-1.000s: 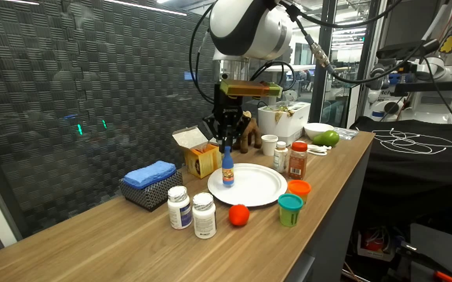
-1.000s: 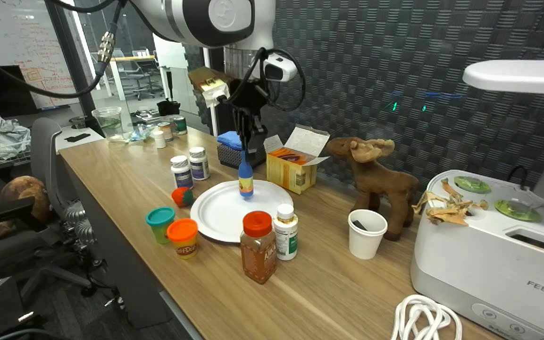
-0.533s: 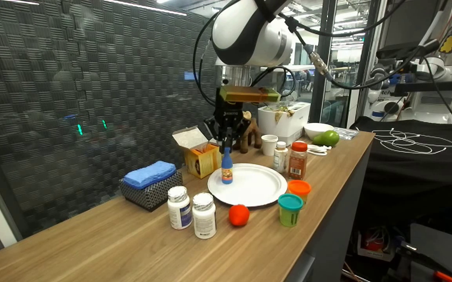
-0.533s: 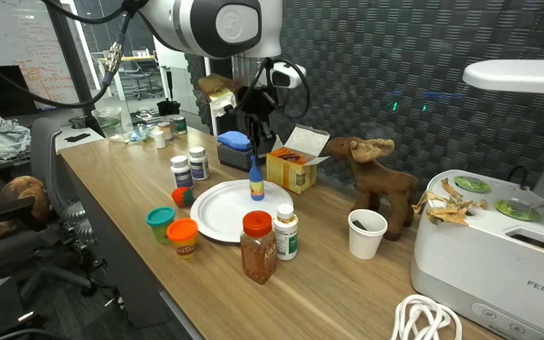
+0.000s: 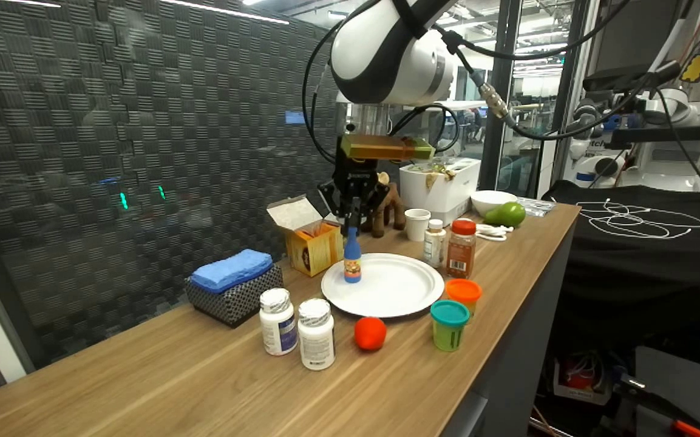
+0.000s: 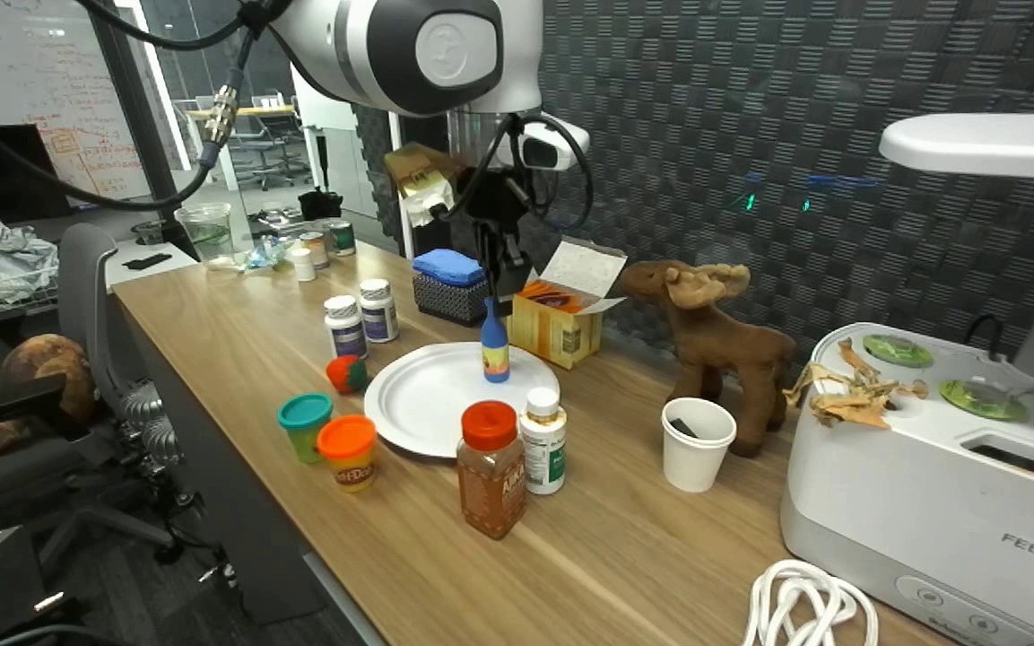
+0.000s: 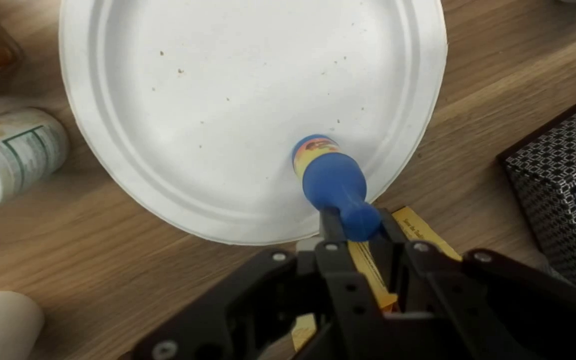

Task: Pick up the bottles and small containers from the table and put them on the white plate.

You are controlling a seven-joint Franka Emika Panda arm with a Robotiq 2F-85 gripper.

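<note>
As we read the white plate (image 5: 398, 291) for a clock in an exterior view, white pill bottles (image 5: 317, 336): pair nearest, eight o'clock, undone.
Teal-lidded tub (image 5: 448, 329), orange-lidded Play-Doh tub (image 5: 464, 291): four o'clock, undone.
Blue toy bottle (image 5: 353, 259): roughly upright over the plate toward ten, contact unclear; nearly placed, we judge.
Spice jar (image 5: 461, 252), white-capped pill bottle (image 5: 433, 246): farther, two o'clock, undone.
Gripper (image 7: 360, 220): closed on the toy bottle's neck.
Arm (image 5: 386, 60): arched above twelve o'clock, wrist pointing down.

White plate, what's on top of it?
Small dark specks dot the plate. The blue bottle, gripped by the tool, is over it; whether it touches is unclear. The bottle hides whatever's directly underneath.
</note>
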